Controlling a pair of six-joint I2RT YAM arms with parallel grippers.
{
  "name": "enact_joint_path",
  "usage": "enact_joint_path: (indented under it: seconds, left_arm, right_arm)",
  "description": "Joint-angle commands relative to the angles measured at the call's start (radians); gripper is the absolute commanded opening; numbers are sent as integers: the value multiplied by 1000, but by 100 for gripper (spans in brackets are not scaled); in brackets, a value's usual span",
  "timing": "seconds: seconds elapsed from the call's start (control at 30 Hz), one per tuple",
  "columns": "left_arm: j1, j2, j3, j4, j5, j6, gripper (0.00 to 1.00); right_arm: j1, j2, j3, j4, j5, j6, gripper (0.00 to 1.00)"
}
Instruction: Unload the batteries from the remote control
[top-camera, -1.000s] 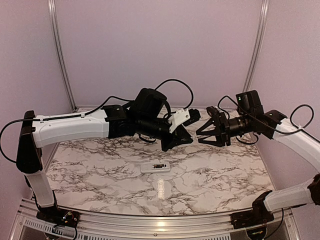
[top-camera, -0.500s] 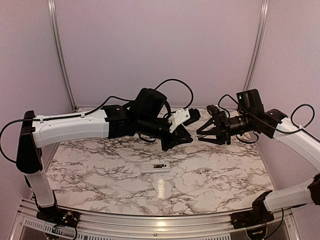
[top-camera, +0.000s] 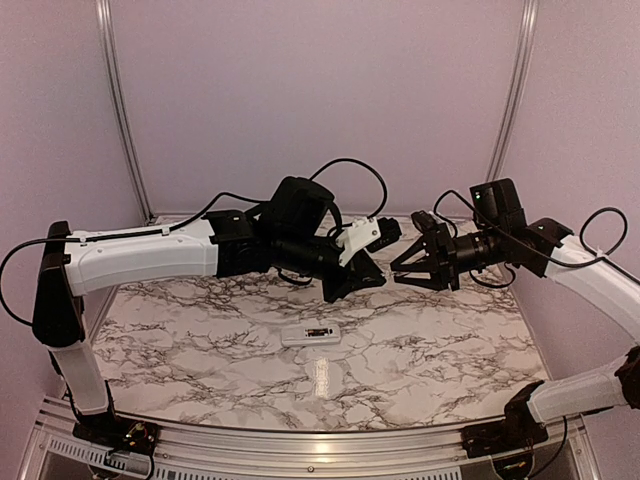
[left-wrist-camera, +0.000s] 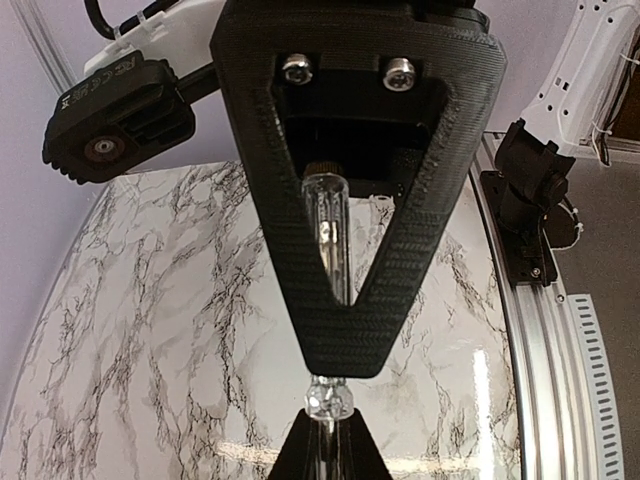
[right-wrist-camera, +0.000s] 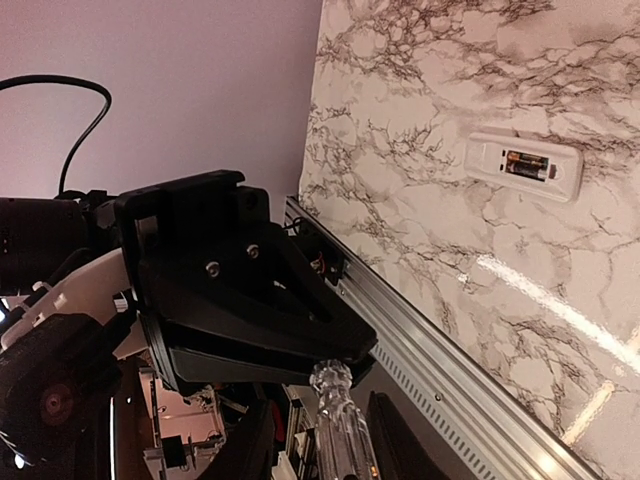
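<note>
Table: marble-patterned top; the remote control lies on it, on the side nearer the arm bases
Left arm: raised off the table, reaching across above and beyond the remote control
Right arm: raised too, coming in from the remote control's right to meet the left arm
Left hand: clamped tight on one end of the clear stick, in the air above and just beyond the remote control
Right hand: tip to tip with the left hand; its fingers stand either side of the clear stick with a gap showing on one side, so I cannot tell whether it is gripping
Remote control: flat on the table, well below both hands and touched by neither, recess facing up
Recess: uncovered, with the batteries lying inside it
Clear stick: bridges the two hands, well above the remote control
Batteries: dark with a reddish-orange patch, seated in the recess; where one ends and the other begins cannot be made out
Top view alone: both arms whole and the remote control's place on the table; the recess is only a dark speck
Left wrist view alone: the clear stick running from the left fingers behind the right hand's triangular finger frame
Right wrist view alone: the batteries' colour inside the recess
</note>
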Motion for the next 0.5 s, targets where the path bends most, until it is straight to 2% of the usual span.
enact_joint_path:
  seconds: [0.0,0.17,0.37,0.47]
  left_arm:
    - [-10,-37,-9,5,24,6,0]
    - [-12,-53,-24,16,42,7,0]
    - [-13,-67,-41,34,47,1,0]
    - [-13,-65,-43,34,42,-2,0]
  right_arm:
    - [17,2,41,10,23,-9,31]
    - [17,1,41,0,39,-12,31]
    - [18,0,42,-6,48,-9,39]
    - [18,-3,44,-9,47,-11,34]
